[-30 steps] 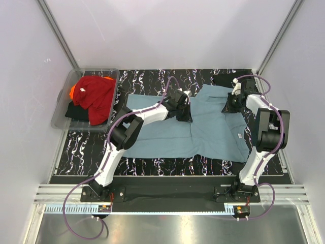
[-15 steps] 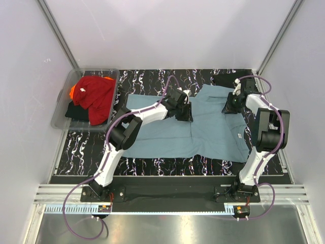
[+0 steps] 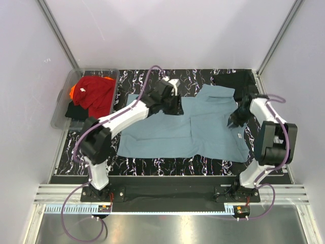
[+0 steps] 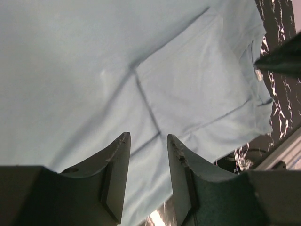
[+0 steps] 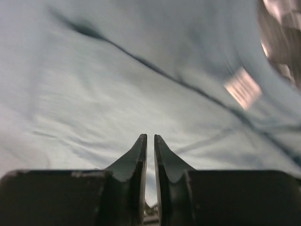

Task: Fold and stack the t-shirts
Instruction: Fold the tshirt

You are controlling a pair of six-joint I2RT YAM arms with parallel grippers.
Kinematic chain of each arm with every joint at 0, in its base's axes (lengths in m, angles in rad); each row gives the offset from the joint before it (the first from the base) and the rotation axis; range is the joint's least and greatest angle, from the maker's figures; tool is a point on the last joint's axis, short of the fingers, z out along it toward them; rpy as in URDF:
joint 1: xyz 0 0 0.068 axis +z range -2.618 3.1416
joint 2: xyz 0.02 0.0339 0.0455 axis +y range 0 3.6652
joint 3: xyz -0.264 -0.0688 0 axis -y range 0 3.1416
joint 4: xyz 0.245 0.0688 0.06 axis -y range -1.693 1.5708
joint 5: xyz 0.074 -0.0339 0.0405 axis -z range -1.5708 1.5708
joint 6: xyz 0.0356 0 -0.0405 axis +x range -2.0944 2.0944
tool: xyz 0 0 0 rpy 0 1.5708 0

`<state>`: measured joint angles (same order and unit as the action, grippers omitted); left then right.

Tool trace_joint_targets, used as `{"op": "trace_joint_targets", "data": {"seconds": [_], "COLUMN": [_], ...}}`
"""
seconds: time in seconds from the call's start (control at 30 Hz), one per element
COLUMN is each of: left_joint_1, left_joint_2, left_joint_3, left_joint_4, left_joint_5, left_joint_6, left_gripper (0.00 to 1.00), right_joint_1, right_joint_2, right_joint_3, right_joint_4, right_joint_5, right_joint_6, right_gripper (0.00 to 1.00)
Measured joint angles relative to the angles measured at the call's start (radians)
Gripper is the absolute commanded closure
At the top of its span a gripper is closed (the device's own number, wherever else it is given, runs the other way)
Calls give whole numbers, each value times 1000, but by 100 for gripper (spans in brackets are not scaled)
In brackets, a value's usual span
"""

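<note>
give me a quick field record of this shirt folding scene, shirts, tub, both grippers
shirt on table: dusty teal-blue fabric t-shirt, spread flat, one part folded over
far right corner: black fabric garment
tub: clear plastic tub at far left, holding a red shirt, an orange shirt and a black shirt
left gripper: jaws apart, nothing between them, above the teal-blue shirt
right gripper: jaws nearly together, no cloth visibly pinched
table: black marbled top

Dusty teal-blue t-shirt (image 3: pixel 203 127) on black, white-veined marble table (image 3: pixel 152 166); red shirt (image 3: pixel 96 94) in clear tub (image 3: pixel 61 109).
</note>
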<state>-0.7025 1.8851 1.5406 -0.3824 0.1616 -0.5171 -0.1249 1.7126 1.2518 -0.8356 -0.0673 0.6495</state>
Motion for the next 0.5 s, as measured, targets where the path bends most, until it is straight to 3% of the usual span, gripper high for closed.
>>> {"op": "trace_joint_targets", "data": {"seconds": [0.2, 0.5], "left_joint_1": [45, 86], "left_joint_2": [-142, -144], "left_joint_3": [-202, -423], "left_joint_4": [-3, -2], "left_joint_5": [4, 8], "left_joint_6": [-8, -37], "left_gripper": [55, 55], "right_joint_1": [-7, -22], "right_joint_2": [-5, 50], "right_joint_3": [-169, -182], "right_joint_4": [-113, -131], "right_joint_5": [65, 293], "right_joint_6": [120, 139], "right_gripper": [83, 83]}}
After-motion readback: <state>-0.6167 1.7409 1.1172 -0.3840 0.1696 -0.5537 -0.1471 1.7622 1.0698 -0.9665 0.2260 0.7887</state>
